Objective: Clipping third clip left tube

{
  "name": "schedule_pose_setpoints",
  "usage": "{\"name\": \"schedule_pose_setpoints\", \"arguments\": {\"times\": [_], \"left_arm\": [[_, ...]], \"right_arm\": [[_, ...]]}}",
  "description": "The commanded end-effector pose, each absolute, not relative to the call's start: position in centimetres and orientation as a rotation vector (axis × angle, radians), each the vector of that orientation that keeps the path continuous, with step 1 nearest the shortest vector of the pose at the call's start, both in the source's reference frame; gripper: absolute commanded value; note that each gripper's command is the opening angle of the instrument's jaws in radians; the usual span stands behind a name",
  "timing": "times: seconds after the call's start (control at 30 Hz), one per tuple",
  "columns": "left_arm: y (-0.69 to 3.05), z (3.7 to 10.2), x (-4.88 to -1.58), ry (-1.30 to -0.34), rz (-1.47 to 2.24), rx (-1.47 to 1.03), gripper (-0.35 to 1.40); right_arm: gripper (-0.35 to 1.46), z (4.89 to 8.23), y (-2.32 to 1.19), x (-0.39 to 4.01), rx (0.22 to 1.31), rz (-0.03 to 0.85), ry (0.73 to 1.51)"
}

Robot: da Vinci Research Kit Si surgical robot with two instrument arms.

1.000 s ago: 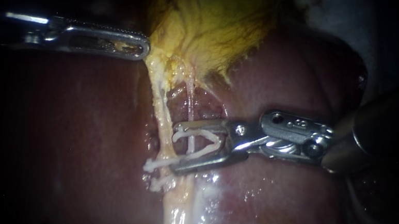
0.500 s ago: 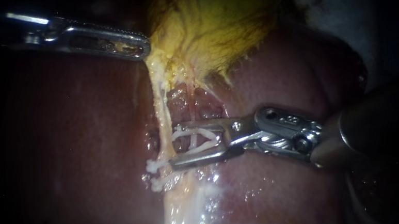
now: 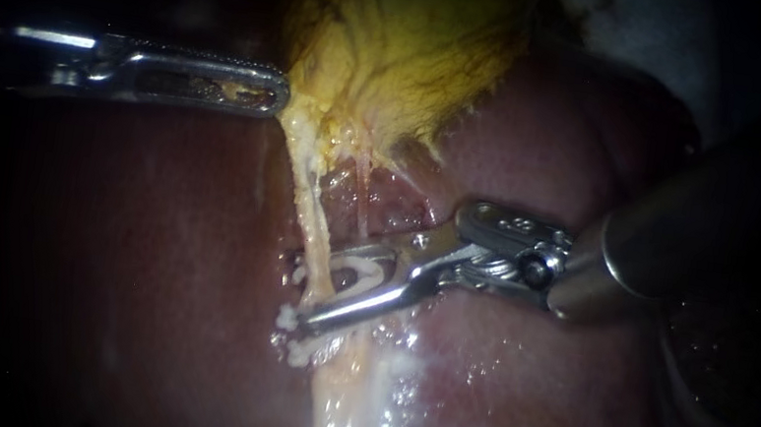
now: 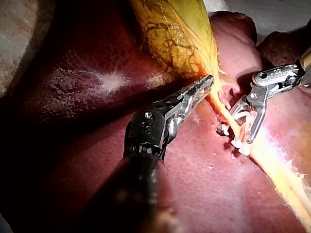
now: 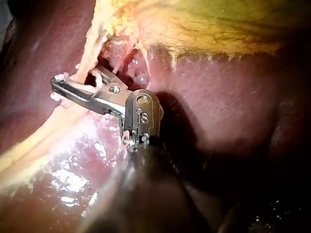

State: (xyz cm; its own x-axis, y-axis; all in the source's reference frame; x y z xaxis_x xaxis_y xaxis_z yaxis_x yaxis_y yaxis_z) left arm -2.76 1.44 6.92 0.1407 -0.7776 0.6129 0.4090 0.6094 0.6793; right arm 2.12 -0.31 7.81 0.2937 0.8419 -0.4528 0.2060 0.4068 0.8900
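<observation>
pale left tube [image 3: 304,193] runs 12 to 6 o'clock between half-closed jaws of my right instrument [image 3: 310,291], which comes from 3 o'clock gripping a clip [image 3: 362,276] astride it.

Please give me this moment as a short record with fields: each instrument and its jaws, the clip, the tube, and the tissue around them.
Left instrument: enters from the left; jaws together, apparently shut on the gallbladder edge.
Right instrument: jaws half-closed on a white clip, one jaw on each side of the left tube.
Clip state: not fully closed; a gap shows between its arms.
Other clips: white ends on the same tube, beside the lower jaw's tip.
Liver: dark red, wet, under everything.
</observation>
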Motion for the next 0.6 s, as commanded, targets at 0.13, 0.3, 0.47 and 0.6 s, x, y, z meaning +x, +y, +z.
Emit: {"name": "schedule_pose_setpoints", "arguments": {"times": [0.13, 0.3, 0.47, 0.6], "left_arm": [[1.44, 6.92, -2.76, -1.134, -0.889, 0.393, -0.35], [1.44, 6.93, -2.76, -1.134, -0.889, 0.392, -0.35], [1.44, 6.93, -2.76, -1.134, -0.889, 0.392, -0.35], [1.44, 6.93, -2.76, -1.134, -0.889, 0.392, -0.35]], "right_arm": [[0.53, 7.78, -0.34, 2.19, 1.134, 0.631, 1.285], [0.53, 7.74, -0.35, 2.25, 1.172, 0.645, 1.317], [0.53, 7.73, -0.30, 2.32, 1.195, 0.666, 1.350], [0.53, 7.72, -0.24, 2.38, 1.199, 0.692, 1.358]]}}
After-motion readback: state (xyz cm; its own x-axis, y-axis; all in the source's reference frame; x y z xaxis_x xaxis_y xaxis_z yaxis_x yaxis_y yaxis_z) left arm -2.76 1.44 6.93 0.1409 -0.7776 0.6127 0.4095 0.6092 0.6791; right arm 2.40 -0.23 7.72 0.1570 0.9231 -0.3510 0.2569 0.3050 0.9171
